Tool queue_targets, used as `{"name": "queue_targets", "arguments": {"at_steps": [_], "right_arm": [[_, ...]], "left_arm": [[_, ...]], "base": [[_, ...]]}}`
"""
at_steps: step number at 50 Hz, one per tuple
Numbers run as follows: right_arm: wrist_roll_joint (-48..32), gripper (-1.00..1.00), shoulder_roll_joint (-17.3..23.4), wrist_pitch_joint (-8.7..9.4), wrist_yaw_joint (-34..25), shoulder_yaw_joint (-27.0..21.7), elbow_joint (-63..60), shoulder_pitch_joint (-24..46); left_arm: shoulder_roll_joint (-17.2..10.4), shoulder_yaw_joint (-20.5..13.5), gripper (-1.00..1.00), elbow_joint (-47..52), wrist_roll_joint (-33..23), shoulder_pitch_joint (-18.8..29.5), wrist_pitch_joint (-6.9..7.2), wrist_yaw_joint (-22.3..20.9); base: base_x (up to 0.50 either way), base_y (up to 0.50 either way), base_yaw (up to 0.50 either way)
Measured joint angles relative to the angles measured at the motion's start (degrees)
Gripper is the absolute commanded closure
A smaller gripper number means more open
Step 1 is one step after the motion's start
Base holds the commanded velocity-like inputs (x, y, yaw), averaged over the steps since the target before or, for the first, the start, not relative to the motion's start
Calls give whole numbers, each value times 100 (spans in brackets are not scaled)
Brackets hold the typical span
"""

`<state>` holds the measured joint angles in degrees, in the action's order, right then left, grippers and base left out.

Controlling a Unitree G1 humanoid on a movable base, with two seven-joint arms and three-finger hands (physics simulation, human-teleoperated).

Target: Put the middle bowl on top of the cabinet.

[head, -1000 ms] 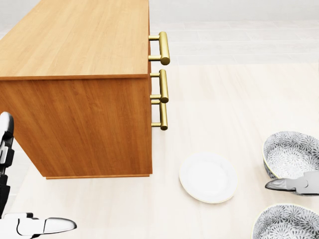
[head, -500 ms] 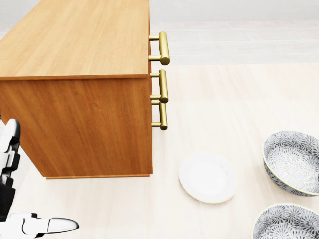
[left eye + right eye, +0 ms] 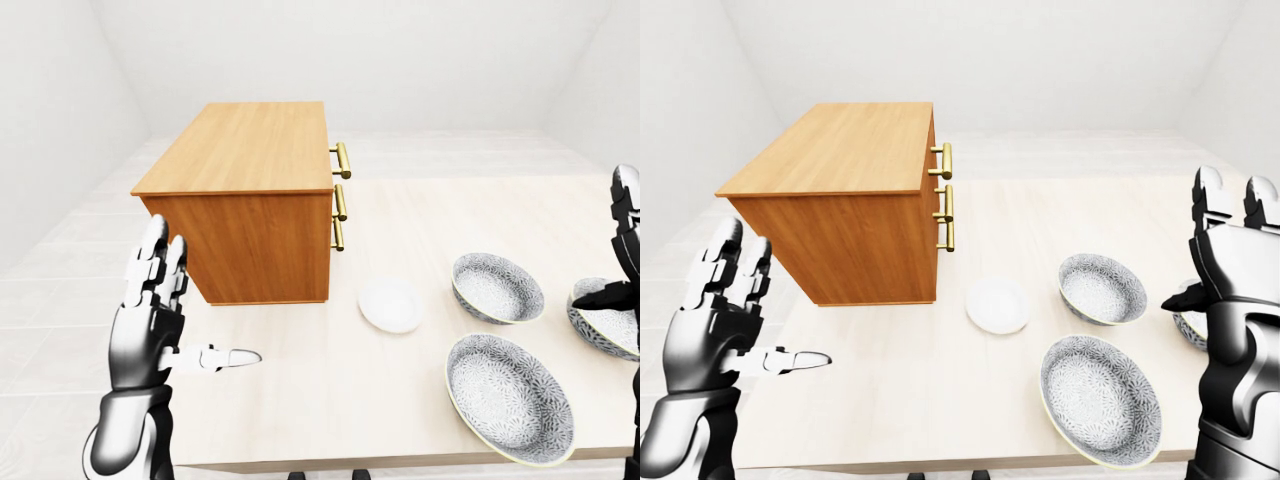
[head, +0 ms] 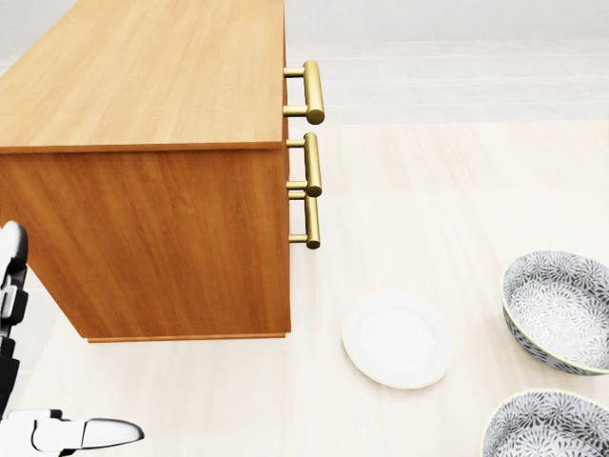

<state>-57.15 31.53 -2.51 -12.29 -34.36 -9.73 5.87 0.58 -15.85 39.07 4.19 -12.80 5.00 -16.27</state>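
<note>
Pulling back from the bowls, the right hand (image 3: 1228, 262) is no longer showing in the head view, where a second ago its grey fingertip was lying over the near rim of a patterned bowl at four o'clock. In the right-eye view it is now standing raised at three o'clock, fingers spread wide and pointing up, holding nothing. The left hand (image 3: 147, 335) is hanging at eight o'clock of the left-eye view, also spread wide and empty, thumb pointing across toward three o'clock; it has only wobbled a little at the edge of the head view. Nothing else is shifting: the cabinet (image 3: 250, 160) and its brass handles (image 4: 312, 90) are sitting exactly where they were, so the camera is not moving either. The middle bowl (image 3: 497, 287), which I am taking to be the patterned one lying between the white dish (image 3: 391, 305) at its nine o'clock and a third bowl (image 3: 603, 322) at its three o'clock, is resting untouched on the tabletop (image 3: 320, 400), with the largest bowl (image 3: 510, 397) at its six o'clock. For the task this is looking like a reach given up or being reset, not a grasp: the bowl is not lifted, the cabinet top is carrying nothing, and the right hand is going to need a fresh approach down to that rim.
</note>
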Motion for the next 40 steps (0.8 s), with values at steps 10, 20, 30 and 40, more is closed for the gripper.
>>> {"name": "queue_targets", "arguments": {"at_steps": [10,20,30,40], "right_arm": [[-200,-100,68,-74,84,-67,188,-69],[-384,-100,32,-185,180,-130,355,-252],[-552,-100,-54,-249,236,-190,478,-457],[-706,-100,-162,-249,325,-248,614,-632]], "left_arm": [[27,26,-100,7,-33,-15,0,-12],[39,21,-100,3,-22,-32,0,-14],[42,16,-100,-25,-10,-39,0,-17],[34,-8,-100,-86,7,-21,0,-12]], "base": [[0,0,0],[0,0,0],[0,0,0],[0,0,0]]}}
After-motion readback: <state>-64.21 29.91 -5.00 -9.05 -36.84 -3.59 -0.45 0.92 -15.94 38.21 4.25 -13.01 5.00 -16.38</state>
